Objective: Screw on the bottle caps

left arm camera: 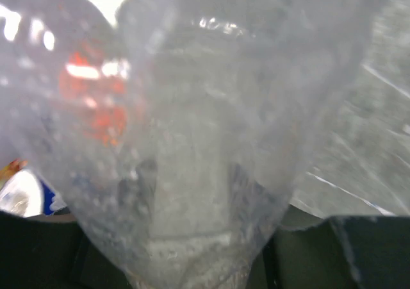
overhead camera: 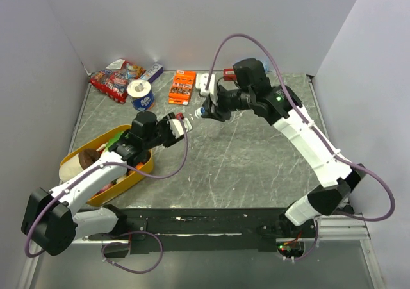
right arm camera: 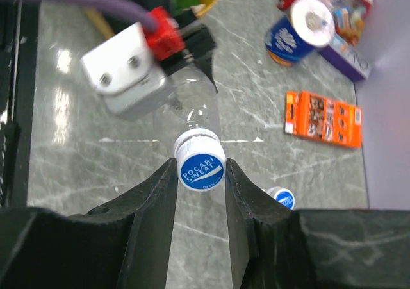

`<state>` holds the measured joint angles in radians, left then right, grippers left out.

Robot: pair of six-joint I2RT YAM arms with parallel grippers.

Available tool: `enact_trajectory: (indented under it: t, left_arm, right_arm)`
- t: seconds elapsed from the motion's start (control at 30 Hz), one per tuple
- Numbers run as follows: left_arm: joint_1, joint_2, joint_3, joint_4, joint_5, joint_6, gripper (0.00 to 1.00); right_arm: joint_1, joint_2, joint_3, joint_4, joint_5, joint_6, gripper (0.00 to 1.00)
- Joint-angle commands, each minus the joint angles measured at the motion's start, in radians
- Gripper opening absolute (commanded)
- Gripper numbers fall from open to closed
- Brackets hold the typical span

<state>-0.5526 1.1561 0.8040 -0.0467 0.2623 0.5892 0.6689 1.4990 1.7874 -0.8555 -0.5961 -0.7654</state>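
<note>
Grey marbled table (overhead camera: 256, 167), walled on three sides. The left arm (overhead camera: 96, 173) reaches from the near left toward the table's middle. The right arm (overhead camera: 307, 141) comes from the near right and bends left across the far half, so the two grippers meet just left of centre. Yellow tray (overhead camera: 138, 173) sits at the near left, partly under the left arm, with several items in it that cannot be told apart. Snack bag (overhead camera: 114, 79) is in the far left corner, with a blue-and-white can (overhead camera: 141, 95) just beside it on the right. An orange box (overhead camera: 182, 87) lies flat right of the can. The left gripper (overhead camera: 178, 125) is clamped around the body of a clear bottle (right arm camera: 195, 113), which is off the table with its neck pointing at the right gripper. The left wrist view is filled with blurred clear plastic and gives no further detail. The right gripper (right arm camera: 200, 168) is narrow, with one finger against each side of a blue cap (right arm camera: 200, 167) that has white lettering on top. This cap sits on the bottle's neck; how far it is threaded cannot be told. A second blue cap (right arm camera: 280, 198) sits on another clear bottle on the table just beside the right gripper, between it and the orange box.
</note>
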Motion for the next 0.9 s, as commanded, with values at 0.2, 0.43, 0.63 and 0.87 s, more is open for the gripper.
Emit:
enact_trajectory:
  t: [0.2,0.43,0.63,0.87]
  left_arm:
    - [-0.099,0.01,0.014,0.366,-0.431,-0.097,0.01]
    - [-0.122,0.016,0.003,0.383,-0.558,-0.103,0.01]
    - [-0.122,0.005,-0.025,0.338,-0.595,-0.108,0.01]
    - [-0.122,-0.019,-0.088,0.297,-0.58,-0.124,0.01]
  right_arm:
    - [0.017,0.135,0.19,-0.025,0.001,0.587,0.08]
    - [0.015,0.148,0.205,-0.013,0.022,0.706,0.09]
    - [0.011,0.156,0.234,-0.019,0.082,0.721,0.16]
    - [0.012,0.144,0.239,-0.019,0.136,0.631,0.22]
